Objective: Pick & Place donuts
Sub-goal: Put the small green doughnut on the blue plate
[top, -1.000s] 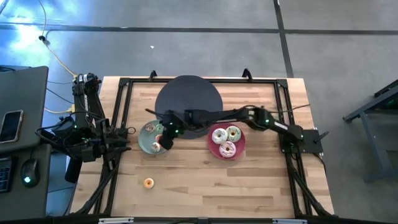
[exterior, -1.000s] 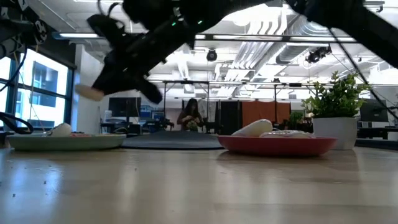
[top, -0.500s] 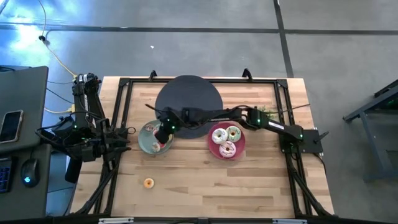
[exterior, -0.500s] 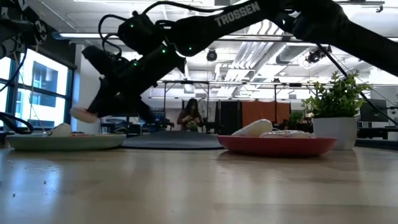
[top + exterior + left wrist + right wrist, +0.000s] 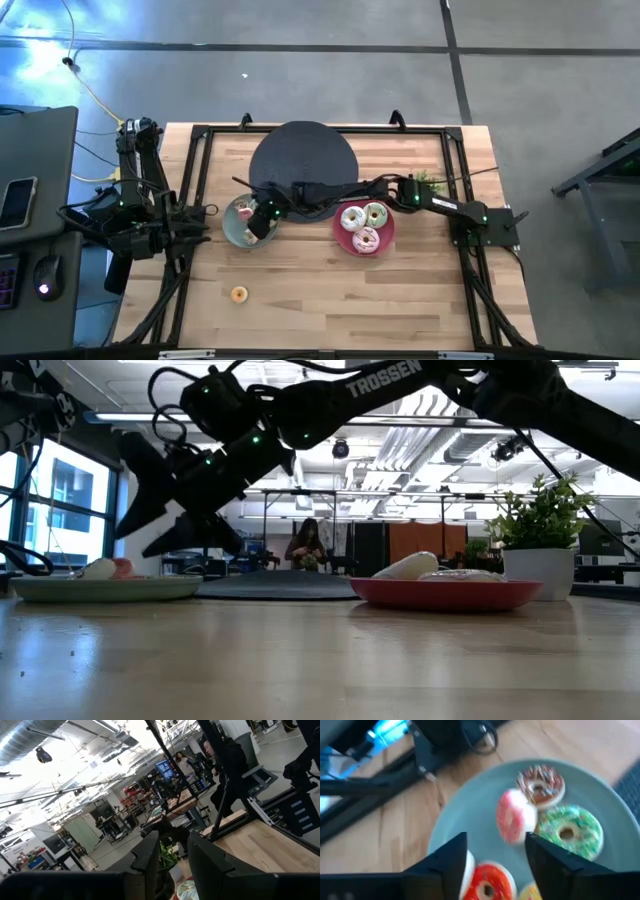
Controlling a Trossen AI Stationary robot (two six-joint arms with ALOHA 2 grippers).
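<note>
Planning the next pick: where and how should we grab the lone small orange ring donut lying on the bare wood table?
Take the small orange ring donut across its outer rim, coming straight down from above. It seems to lie flat on the wooden table, hole up, with nothing beside it, so fingers can likely straddle the ring from either side. The left hand looks nearer.

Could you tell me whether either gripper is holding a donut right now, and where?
Nothing is held. The right gripper is open above the grey-green plate; a pink donut lies beyond its fingertips.

Right tool [image 5: 165,525] opened; pink donut [image 5: 515,816] dropped onto grey-green plate [image 5: 470,805].
</note>
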